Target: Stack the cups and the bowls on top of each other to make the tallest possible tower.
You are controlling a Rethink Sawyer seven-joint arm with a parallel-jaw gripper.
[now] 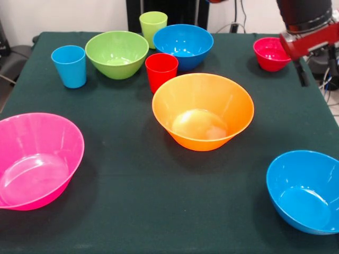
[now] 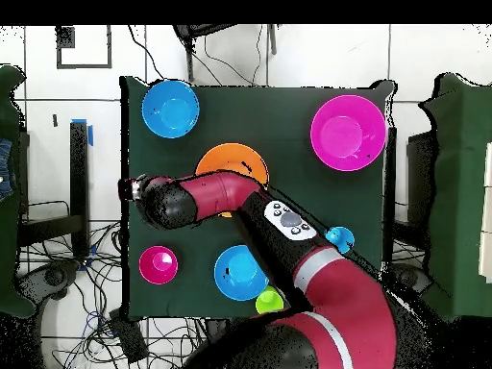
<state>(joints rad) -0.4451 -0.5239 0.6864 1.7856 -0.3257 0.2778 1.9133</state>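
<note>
The big orange bowl point(image 1: 203, 111) stands empty at mid table, with nothing stacked in it. The pink bowl point(image 1: 34, 159) is at the front left and a blue bowl point(image 1: 307, 190) at the front right. At the back stand the lime green bowl point(image 1: 116, 53), a second blue bowl point(image 1: 183, 45) and the small red bowl point(image 1: 271, 53). The light blue cup point(image 1: 69, 65), red cup point(image 1: 161, 71) and lime green cup point(image 1: 153, 26) stand upright, apart. No purple bowl shows. The gripper point(image 2: 135, 188) hangs at the table's edge beside the small red bowl point(image 2: 158, 264); it is open.
The red arm point(image 2: 288, 231) reaches across the table in the overhead view and covers the green bowl, the red cup and part of the orange bowl point(image 2: 231, 159). Its wrist point(image 1: 310, 39) shows at the front view's top right. Cables lie on the floor beside the table.
</note>
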